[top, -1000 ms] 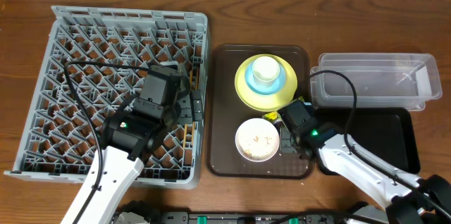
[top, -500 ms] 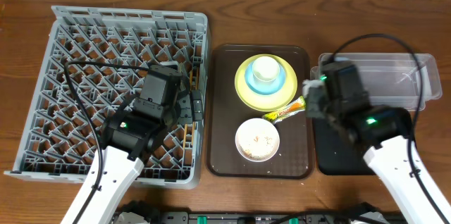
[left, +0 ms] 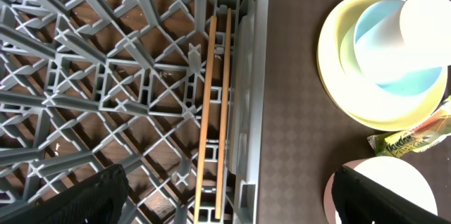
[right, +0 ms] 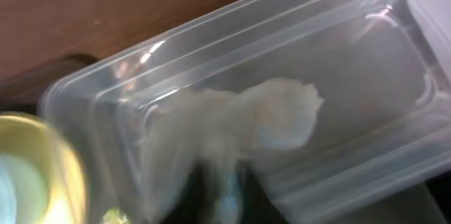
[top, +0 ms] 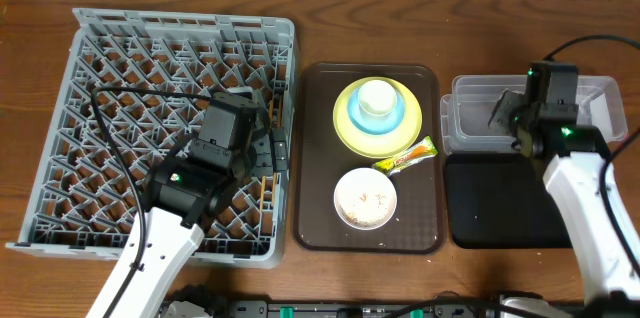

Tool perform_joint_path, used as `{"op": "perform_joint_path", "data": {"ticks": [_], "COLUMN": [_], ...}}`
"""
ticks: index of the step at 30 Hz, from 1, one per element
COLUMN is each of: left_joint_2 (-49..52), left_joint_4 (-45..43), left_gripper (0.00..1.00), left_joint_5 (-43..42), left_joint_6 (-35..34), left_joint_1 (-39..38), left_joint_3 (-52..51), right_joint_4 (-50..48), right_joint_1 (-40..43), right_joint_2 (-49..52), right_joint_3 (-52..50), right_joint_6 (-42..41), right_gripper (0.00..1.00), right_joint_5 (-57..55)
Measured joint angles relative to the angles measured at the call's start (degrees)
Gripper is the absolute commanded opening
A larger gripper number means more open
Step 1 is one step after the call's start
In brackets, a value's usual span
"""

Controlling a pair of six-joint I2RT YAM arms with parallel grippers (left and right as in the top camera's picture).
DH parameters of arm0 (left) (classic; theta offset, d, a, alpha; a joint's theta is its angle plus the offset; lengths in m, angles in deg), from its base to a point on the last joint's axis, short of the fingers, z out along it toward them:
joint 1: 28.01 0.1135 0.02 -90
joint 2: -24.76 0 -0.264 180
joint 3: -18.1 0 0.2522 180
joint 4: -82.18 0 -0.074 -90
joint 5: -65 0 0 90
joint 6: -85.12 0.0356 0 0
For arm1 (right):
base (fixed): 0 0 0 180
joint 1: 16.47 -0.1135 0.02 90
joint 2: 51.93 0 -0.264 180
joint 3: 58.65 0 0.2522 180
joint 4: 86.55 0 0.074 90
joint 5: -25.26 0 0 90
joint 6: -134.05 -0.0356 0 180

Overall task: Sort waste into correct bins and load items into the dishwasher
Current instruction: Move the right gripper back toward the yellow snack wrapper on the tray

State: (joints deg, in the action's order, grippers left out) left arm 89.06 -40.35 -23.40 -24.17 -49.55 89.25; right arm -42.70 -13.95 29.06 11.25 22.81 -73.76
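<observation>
White bowl (top: 339,201): nearest you on the brown serving tray (top: 318,158). It looks rigid and smooth, so expect the rim to be slick. Take it by the rim and keep it level.
Rice scraps (top: 366,198): loose inside the white bowl. They are light and probably sticky, so you'll likely tip them out rather than pinch them.
Black tray (top: 500,213): just right of the serving tray, nothing visible in it.
Left gripper (left: 236,194): fingers spread wide with nothing between them, hovering over the right edge of the grey rack (top: 150,68).
Chopsticks (left: 215,111): lying side by side in the rack along its right wall. They are thin, stiff and light, and apt to roll.
Snack wrapper (top: 405,156): flat on the serving tray between the white bowl and the plate (top: 345,130). It should be featherlight and crinkly. Pinch it across the middle.
Stack: the blue bowl (top: 397,121) sits on the plate with the cup (top: 376,98) in it. All look hard. Lift the cup first, by its wall.
Napkin (right: 275,115): a crumpled white blur right at your right fingers, over the clear tub (top: 600,88). It is soft and nearly weightless, and may cling to the pads.
Right gripper (top: 503,114): above the tub's left half. You cannot tell whether it grips the napkin.
</observation>
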Motion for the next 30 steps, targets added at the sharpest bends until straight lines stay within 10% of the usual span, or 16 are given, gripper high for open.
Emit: {"op": "perform_joint_path", "data": {"ticks": [6, 13, 16, 21, 25, 28, 30], "left_joint_2": [0.0, 0.0, 0.0, 0.0, 0.0, 0.0, 0.0], "left_joint_4": [0.02, 0.02, 0.0, 0.0, 0.02, 0.0, 0.0], "left_gripper": [0.93, 0.93, 0.93, 0.93, 0.93, 0.93, 0.93], "left_joint_5": [0.0, 0.0, 0.0, 0.0, 0.0, 0.0, 0.0], "left_joint_6": [0.0, 0.0, 0.0, 0.0, 0.0, 0.0, 0.0], "left_joint_1": [0.0, 0.0, 0.0, 0.0, 0.0, 0.0, 0.0], "left_joint_3": [0.0, 0.0, 0.0, 0.0, 0.0, 0.0, 0.0], "right_joint_4": [1.97, 14.95, 18.95, 20.26, 20.31, 19.1, 17.46], "right_joint_1": [0.92, 0.9, 0.68, -1.49, -3.69, -4.61, -4.61], "right_joint_2": [2.4, -3.52, -8.26, -10.86, -10.58, -10.54, -10.54], "right_joint_3": [0.09, 5.2, 6.64, 6.73, 6.73, 6.73, 6.73], "right_joint_6": [2.14, 2.73, 2.36, 1.57, 0.7, -0.61, -1.11], "right_gripper": [0.76, 0.76, 0.99, 0.99, 0.71, 0.11, 0.01], "right_joint_5": [1.29, 9.68, 17.64, 32.59, 36.87, 36.3, 35.98]}}
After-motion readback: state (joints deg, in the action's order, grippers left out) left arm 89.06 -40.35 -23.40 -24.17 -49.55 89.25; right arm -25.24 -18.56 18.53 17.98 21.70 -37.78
